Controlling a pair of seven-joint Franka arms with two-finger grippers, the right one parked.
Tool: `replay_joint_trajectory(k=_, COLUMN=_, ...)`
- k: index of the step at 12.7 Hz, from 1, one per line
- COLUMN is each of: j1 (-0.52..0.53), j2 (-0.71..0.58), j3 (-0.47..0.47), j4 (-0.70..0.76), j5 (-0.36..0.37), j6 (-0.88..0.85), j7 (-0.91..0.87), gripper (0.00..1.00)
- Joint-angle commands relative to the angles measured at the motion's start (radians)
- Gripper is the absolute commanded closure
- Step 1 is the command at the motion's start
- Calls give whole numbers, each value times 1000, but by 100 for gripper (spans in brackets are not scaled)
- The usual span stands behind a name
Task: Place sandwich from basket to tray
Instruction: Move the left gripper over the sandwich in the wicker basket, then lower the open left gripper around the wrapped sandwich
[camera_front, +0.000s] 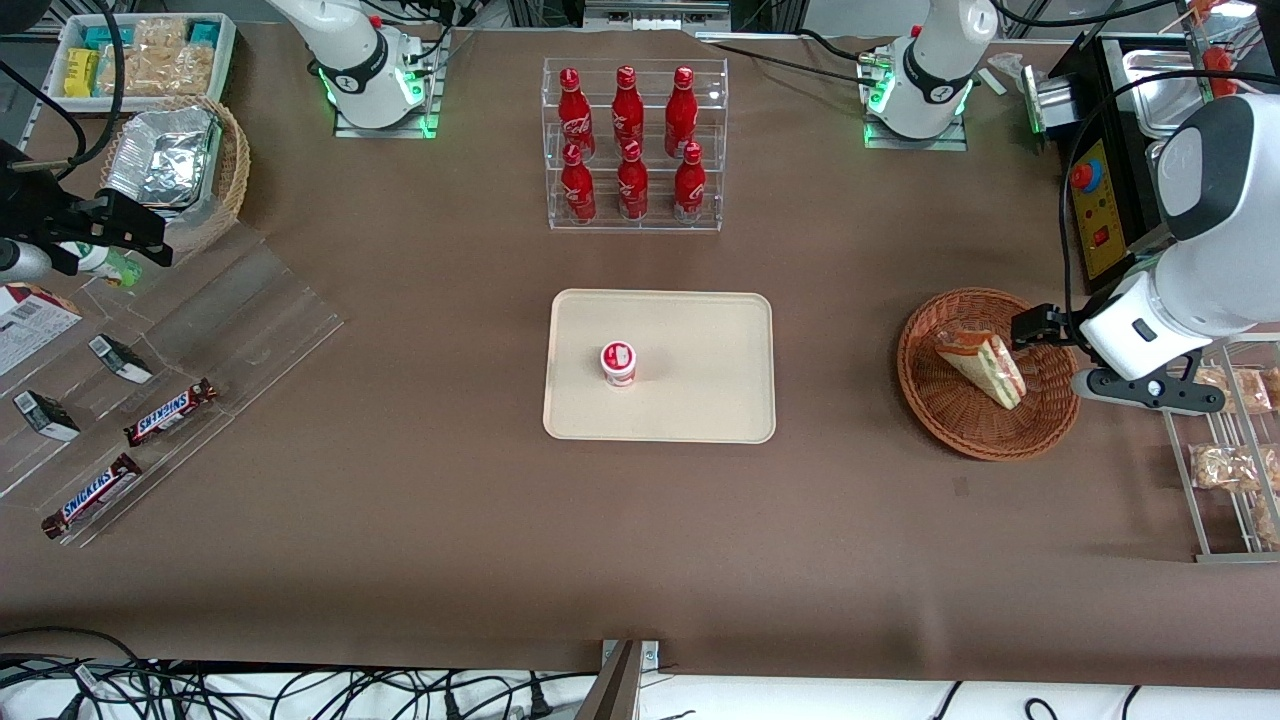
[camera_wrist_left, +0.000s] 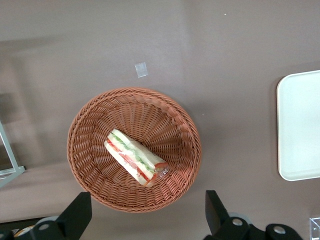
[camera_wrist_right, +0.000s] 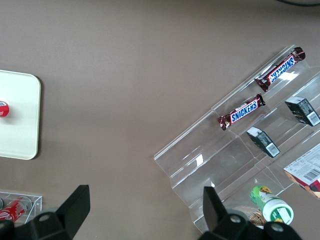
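Observation:
The sandwich (camera_front: 985, 365), a clear-wrapped wedge with red and green filling, lies in the round reddish-brown wicker basket (camera_front: 960, 425) toward the working arm's end of the table. My left gripper (camera_front: 1040, 328) hovers above the basket's rim, open and empty. In the left wrist view the sandwich (camera_wrist_left: 135, 157) lies in the middle of the basket (camera_wrist_left: 90, 130). The gripper (camera_wrist_left: 147, 215) has its fingers (camera_wrist_left: 80, 210) spread wide, off the basket's rim. The cream tray (camera_front: 700, 340) lies at the table's middle, and its edge shows in the left wrist view (camera_wrist_left: 300, 125).
A small red-and-white cup (camera_front: 618, 362) stands on the tray. An acrylic rack of red bottles (camera_front: 633, 145) stands farther from the front camera than the tray. A wire rack of snack packs (camera_front: 1235, 440) and a control box (camera_front: 1100, 200) stand beside the basket.

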Motion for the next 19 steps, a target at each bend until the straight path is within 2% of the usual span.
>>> replay_joint_trajectory(k=1, j1=14, j2=28, j3=0, j4=48, j5=18, j6=-24, j7=11, gripper=0)
replay_joint_trajectory(k=6, j1=64, j2=53, j3=0, j4=8, j5=5, j6=-23, j7=-221, gripper=0)
replay_joint_trajectory(k=10, j1=64, j2=28, j3=-1, j4=-131, j5=37, j6=74, j7=-486, gripper=0)
replay_joint_trajectory(k=12, j1=57, j2=10, j3=-9, j4=-238, j5=62, j6=185, j7=-634, gripper=0)
replay_joint_trajectory(k=13, j1=55, j2=-8, j3=-13, j4=-303, j5=118, j6=244, j7=-695, gripper=0)
replay_joint_trajectory(k=14, j1=54, j2=-22, j3=-15, j4=-361, j5=132, j6=311, j7=-741, gripper=0)
replay_joint_trajectory(k=19, j1=54, j2=-39, j3=-20, j4=-539, j5=143, j6=555, j7=-887, gripper=0)
